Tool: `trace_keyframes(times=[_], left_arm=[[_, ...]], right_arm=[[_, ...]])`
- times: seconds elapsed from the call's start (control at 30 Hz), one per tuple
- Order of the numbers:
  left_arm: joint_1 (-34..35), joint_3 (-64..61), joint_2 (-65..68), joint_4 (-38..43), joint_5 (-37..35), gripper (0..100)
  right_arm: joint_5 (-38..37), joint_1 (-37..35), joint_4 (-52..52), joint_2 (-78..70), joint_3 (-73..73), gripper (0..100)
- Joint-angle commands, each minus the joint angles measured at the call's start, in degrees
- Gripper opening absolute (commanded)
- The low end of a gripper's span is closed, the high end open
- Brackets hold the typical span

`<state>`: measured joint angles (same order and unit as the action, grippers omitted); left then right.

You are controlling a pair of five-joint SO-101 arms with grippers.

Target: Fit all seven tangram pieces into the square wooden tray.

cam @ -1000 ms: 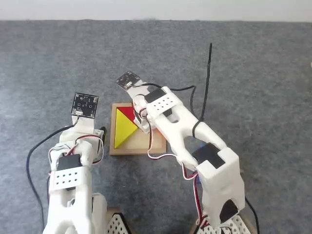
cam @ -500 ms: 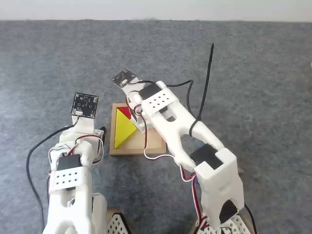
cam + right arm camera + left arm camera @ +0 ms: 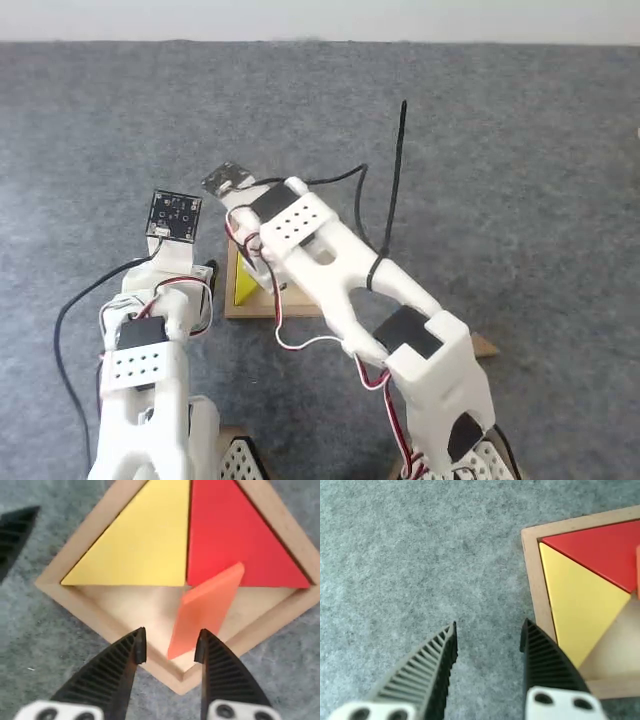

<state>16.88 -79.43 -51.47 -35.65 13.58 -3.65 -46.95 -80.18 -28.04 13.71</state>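
Grey carpet-like counter [image 3: 500, 150] all around. Right claw [image 3: 171, 637] moderately parted, wider than the piece between its tips, poised over one corner of the square wooden tray [image 3: 90, 614]. Between and just beyond those tips, orange parallelogram piece [image 3: 207, 607], tilted, one end propped on the red triangle [image 3: 235, 540], the other down on bare tray floor; contact with either finger unclear. Edge to edge with the red triangle, yellow triangle [image 3: 145, 545], both flat in the tray. Left claw [image 3: 489, 630] also parted, holding nothing, low over the counter just outside the tray's frame, one tip close beside the rim. From above, right arm stretched across the tray, left arm alongside it.
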Motion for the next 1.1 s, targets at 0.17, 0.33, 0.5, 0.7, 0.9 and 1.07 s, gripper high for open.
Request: trace_keyframes(times=[0.17,0.33,0.5,0.7,0.9,1.07], left_arm=[[0.44,1.45,-1.76,-0.53,0.0,21],[0.44,1.36,-1.76,-0.53,-0.09,21],[0.09,1.36,-1.76,-0.53,-0.09,21],[0.44,1.54,-1.76,-0.26,-2.9,21],[0.44,1.54,-1.76,-0.18,-2.81,21],[0.44,1.54,-1.76,-0.18,-2.81,21]], right_arm=[[0.35,3.12,-4.97,4.35,5.54,17.3],[0.35,6.9,-8.66,10.95,4.84,17.2],[0.62,3.91,-4.44,14.64,-4.04,15.5],[2.9,-0.31,13.49,12.18,-12.75,2.8],[3.78,1.71,16.13,5.32,-10.55,0.9],[3.78,6.11,16.22,2.42,-6.51,0.9]])
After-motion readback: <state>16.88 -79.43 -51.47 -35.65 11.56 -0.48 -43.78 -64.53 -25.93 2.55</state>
